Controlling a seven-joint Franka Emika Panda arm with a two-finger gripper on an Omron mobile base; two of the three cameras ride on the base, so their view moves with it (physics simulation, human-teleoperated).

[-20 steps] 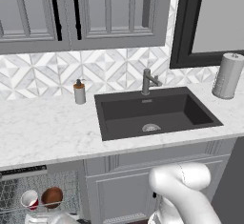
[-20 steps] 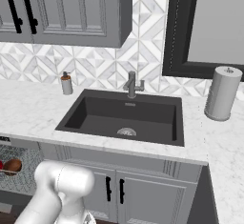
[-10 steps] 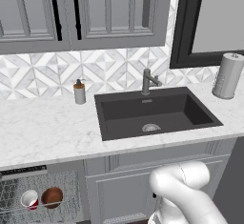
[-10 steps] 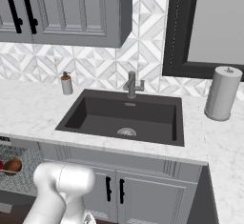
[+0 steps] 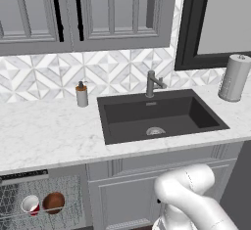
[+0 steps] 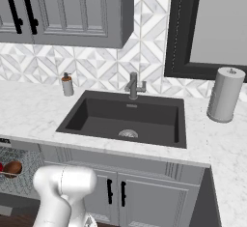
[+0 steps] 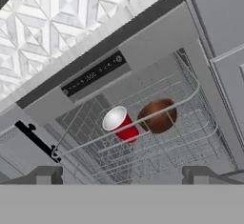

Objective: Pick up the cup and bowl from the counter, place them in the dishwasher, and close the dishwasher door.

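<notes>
The red cup (image 7: 120, 123) lies tipped in the grey wire rack (image 7: 190, 99) of the open dishwasher (image 7: 95, 73), white rim toward the hand camera. The dark brown bowl (image 7: 157, 116) rests right beside it. The dishwasher door (image 7: 14, 154) hangs open; a cabinet door with a black bar handle (image 7: 34, 140) shows at the lower left of the hand view. My gripper (image 7: 123, 175) is open and holds nothing; its fingertips (image 7: 45, 174) stand apart, short of the rack. From the base, the cup (image 5: 30, 204) and bowl (image 5: 53, 202) sit in the rack under the white marble counter (image 5: 49, 136). The bowl (image 6: 13, 168) also peeks in at the right base view's left edge.
A dark sink (image 5: 159, 114) with a grey faucet (image 5: 153, 83) is set into the counter. A soap dispenser (image 5: 82, 95) stands to its left and a paper towel roll (image 5: 234, 77) to its right. Grey cabinet doors (image 6: 140, 197) sit under the sink, beside the dishwasher.
</notes>
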